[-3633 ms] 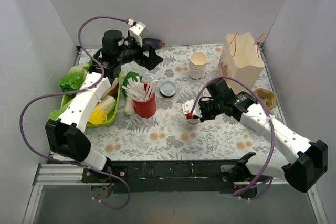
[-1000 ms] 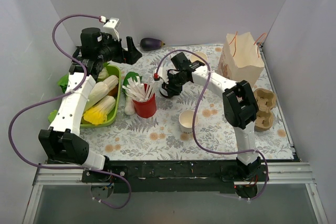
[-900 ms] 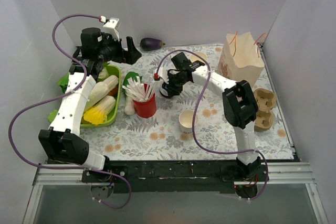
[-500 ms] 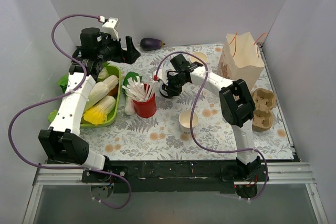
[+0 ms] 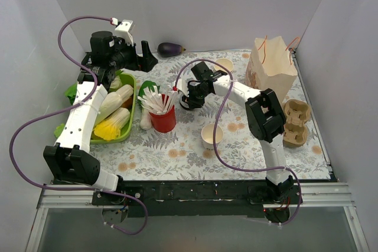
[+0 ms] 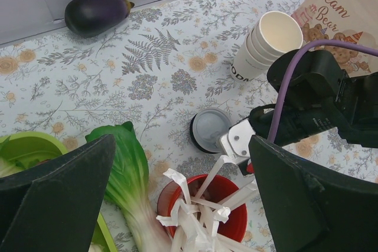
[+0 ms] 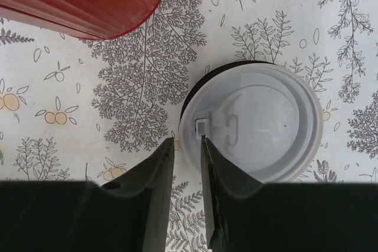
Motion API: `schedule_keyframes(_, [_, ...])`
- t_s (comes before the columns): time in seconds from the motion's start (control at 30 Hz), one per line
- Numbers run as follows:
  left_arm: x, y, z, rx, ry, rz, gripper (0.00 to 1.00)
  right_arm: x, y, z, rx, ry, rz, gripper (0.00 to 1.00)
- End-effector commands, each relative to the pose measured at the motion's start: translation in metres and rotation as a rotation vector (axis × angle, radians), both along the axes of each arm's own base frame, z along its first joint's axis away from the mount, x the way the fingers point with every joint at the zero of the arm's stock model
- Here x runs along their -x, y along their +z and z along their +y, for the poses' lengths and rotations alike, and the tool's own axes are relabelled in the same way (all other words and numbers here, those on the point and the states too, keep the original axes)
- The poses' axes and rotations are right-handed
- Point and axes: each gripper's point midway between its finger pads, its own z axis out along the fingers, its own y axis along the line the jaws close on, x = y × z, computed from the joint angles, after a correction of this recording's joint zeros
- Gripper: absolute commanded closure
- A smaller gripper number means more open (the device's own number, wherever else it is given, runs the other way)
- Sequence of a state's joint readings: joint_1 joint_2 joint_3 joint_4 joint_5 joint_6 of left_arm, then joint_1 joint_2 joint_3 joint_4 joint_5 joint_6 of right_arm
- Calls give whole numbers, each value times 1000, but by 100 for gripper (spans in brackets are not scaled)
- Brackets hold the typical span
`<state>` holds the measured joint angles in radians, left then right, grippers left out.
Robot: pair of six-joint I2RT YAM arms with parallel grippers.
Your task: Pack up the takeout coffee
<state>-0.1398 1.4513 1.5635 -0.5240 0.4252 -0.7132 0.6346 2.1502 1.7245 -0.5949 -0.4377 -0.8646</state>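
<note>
A single cream paper cup (image 5: 211, 136) stands lidless and alone near the table's middle; no lidded cup shows. A round white plastic lid (image 7: 254, 123) lies on a flat black lid (image 7: 199, 84) behind it. My right gripper (image 7: 187, 140) is down at the lid's near-left rim, jaws narrowly apart, one finger outside and one on top, closing on the rim; in the top view it (image 5: 188, 101) covers the lid. My left gripper (image 5: 144, 58) hangs high at the back left, wide open and empty (image 6: 180, 146).
A red cup of wrapped straws (image 5: 163, 119) stands just left of the lid. A stack of lidless cups (image 5: 223, 66), a paper bag (image 5: 271, 63) and a pulp cup carrier (image 5: 295, 122) stand to the right. A green vegetable tray (image 5: 127, 131) and an eggplant (image 5: 171, 47) are at the left and back.
Since 3.6 s ago the right gripper let go of the cup at the middle and reached back to the lid. The left arm drew back. In the last second the right elbow shifted slightly left.
</note>
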Motion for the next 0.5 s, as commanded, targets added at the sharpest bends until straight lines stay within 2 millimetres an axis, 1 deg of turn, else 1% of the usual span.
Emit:
schedule_keyframes(0.0, [3,7,2,-11,7,-25,2,-9,3,3,-6,8,-31,69])
schedule_keyframes(0.2, [3,6,2,-11,7,-24,2,-10,1,3,4,8,-30,73])
schedule_keyframes(0.37, [3,5,3,-15,10,-24,2,-9,-1,1,13,13,-21,78])
schedule_keyframes(0.47, [3,5,3,-15,10,-24,2,-10,2,2,8,15,-26,83])
